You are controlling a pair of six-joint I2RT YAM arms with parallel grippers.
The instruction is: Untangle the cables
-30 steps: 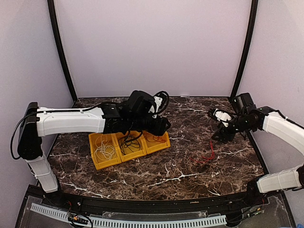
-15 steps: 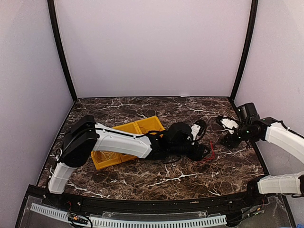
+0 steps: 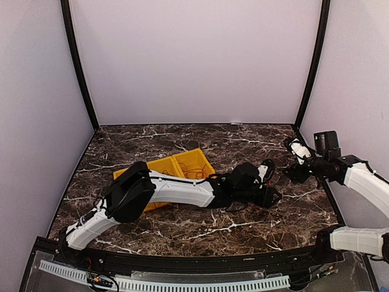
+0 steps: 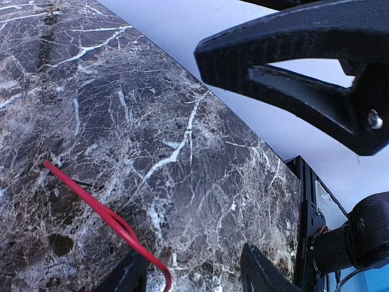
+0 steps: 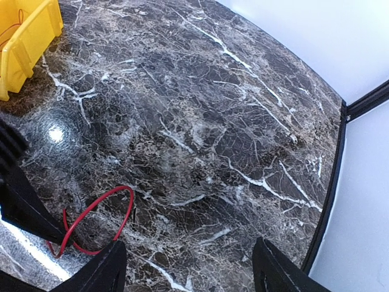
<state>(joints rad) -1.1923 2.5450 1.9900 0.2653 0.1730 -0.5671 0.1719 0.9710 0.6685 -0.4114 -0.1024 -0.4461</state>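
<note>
A red cable point(image 4: 97, 210) lies on the dark marble table point(image 4: 200, 182). It runs from the left down to the left fingertip point(image 4: 129, 275) of my left gripper point(image 4: 191, 272). That gripper is open, low over the table, and nothing is pinched between its jaws. In the top view the left gripper point(image 3: 269, 196) is stretched far to the right and covers the cable. From the right wrist the red cable point(image 5: 100, 210) shows as a loop beside the left fingertip point(image 5: 108, 269) of my right gripper point(image 5: 189, 269), which is open and empty. The right gripper point(image 3: 292, 173) hovers just right of the left one.
Yellow bins point(image 3: 182, 161) stand mid-left on the table, partly under my left arm point(image 3: 176, 188); a corner of them point(image 5: 27, 36) shows from the right wrist. Black frame posts point(image 3: 313, 61) and the enclosure walls bound the table. The right gripper's finger point(image 4: 304, 58) hangs close above the left camera.
My left arm has swung from over the yellow bins to the right and down to the red cable. The right gripper has pulled back to the right. The bins sit askew as before.
</note>
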